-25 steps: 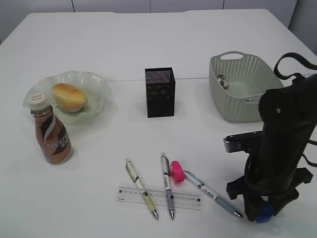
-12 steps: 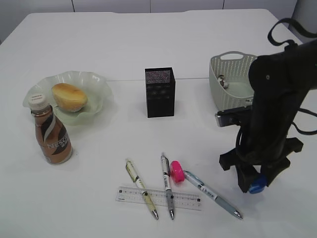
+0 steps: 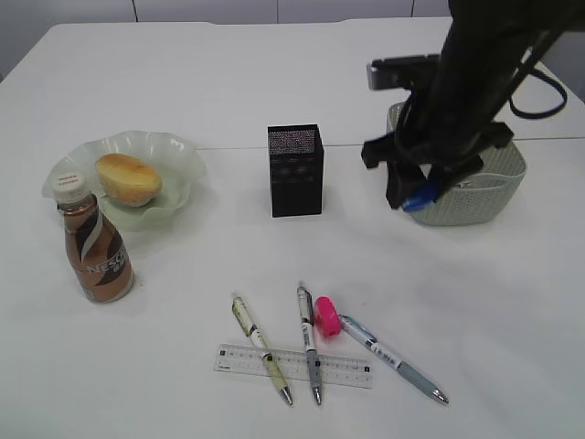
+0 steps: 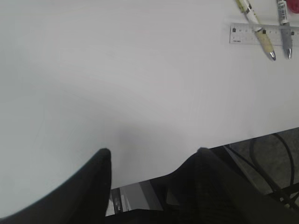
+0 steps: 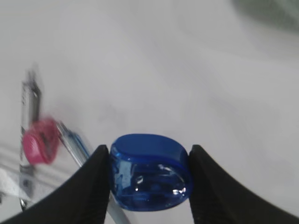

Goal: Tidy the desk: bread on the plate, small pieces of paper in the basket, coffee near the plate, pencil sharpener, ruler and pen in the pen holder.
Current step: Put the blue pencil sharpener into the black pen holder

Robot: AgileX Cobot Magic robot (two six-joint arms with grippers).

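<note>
The white bench (image 3: 274,82) is mostly sorted: bread (image 3: 128,178) lies on the plate (image 3: 174,151), coffee (image 3: 94,247) just beside it. The right tool (image 5: 148,173) grips a blue sharpener (image 5: 149,171) in the air near the basket (image 3: 498,183), probably bound for the pen holder (image 3: 295,169). The left tool (image 4: 152,156) hangs open, empty. Ruler (image 3: 294,364), pens and a pink sharpener (image 3: 327,315) wait up front.

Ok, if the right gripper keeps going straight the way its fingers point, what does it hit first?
Probably bare desk. The right gripper, shut on the blue pencil sharpener, points down in front of the basket; nothing lies beneath it, though depth is uncertain.
</note>
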